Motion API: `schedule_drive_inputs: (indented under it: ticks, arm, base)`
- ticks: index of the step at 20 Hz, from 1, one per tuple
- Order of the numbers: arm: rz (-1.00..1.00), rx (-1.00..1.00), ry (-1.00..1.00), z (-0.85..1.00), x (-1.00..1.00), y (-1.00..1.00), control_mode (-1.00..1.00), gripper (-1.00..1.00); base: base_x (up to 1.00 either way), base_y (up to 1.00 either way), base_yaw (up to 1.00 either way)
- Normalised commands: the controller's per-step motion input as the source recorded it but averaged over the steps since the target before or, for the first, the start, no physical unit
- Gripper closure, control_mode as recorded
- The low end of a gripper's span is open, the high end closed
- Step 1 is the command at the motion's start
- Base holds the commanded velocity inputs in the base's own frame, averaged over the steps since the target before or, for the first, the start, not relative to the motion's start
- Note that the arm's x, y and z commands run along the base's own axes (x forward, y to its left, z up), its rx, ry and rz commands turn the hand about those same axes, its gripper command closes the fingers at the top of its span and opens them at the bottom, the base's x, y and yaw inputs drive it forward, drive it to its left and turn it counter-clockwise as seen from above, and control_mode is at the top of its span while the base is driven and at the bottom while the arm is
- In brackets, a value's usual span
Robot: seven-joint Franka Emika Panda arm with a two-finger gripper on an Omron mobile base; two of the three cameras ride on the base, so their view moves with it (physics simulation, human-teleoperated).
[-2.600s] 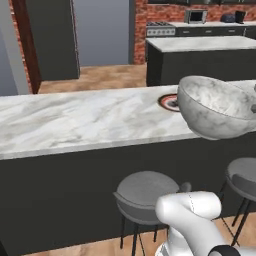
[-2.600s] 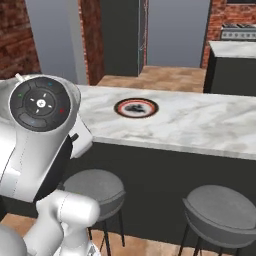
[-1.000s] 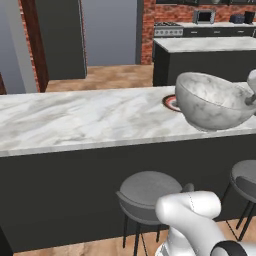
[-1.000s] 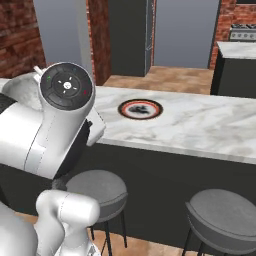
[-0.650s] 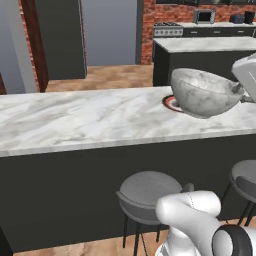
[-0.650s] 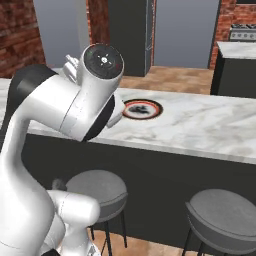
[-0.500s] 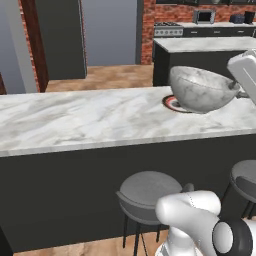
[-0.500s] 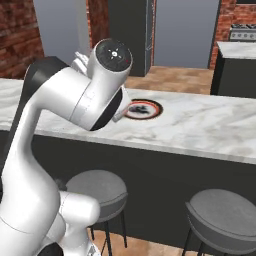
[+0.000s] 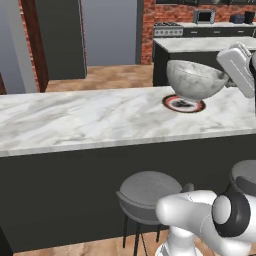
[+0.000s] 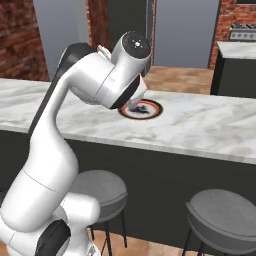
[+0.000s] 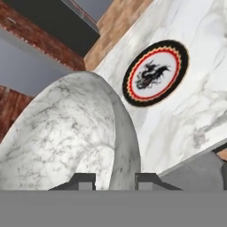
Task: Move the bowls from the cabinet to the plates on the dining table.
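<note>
Marbled bowl (image 9: 194,79) hangs pinched by its rim in the pincer (image 11: 114,181), just beside the red-rimmed plate (image 9: 183,104) on the dining table (image 9: 90,117).

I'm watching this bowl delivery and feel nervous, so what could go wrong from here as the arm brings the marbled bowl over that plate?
1. The gripper pinches the marbled bowl by its rim only, so it could tilt or slip free.
2. The bowl hangs beside the plate near the dining table edge; a release off centre might land it partly on marble or crack the plate.
</note>
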Motion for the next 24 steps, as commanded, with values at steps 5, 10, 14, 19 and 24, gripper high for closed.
schedule_drive_inputs:
  ticks: [5, 10, 14, 19, 24]
  arm:
    - [-0.02, -0.09, 0.02, -0.27, 0.51, -0.05, -1.0, 1.0]
    - [-0.04, -0.08, 0.02, -0.11, 0.18, -0.08, -1.0, 1.0]
    - [-0.01, -0.04, 0.0, -0.01, 0.02, -0.18, -1.0, 1.0]
    - [0.0, 0.0, 0.0, 0.04, 0.03, -0.17, -1.0, 1.0]
    - [0.0, -0.07, 0.02, 0.0, 0.4, -0.11, -1.0, 1.0]
  base:
    - [0.0, 0.0, 0.0]
    - [0.0, 0.0, 0.0]
    - [0.0, 0.0, 0.0]
    - [0.0, 0.0, 0.0]
    - [0.0, 0.0, 0.0]
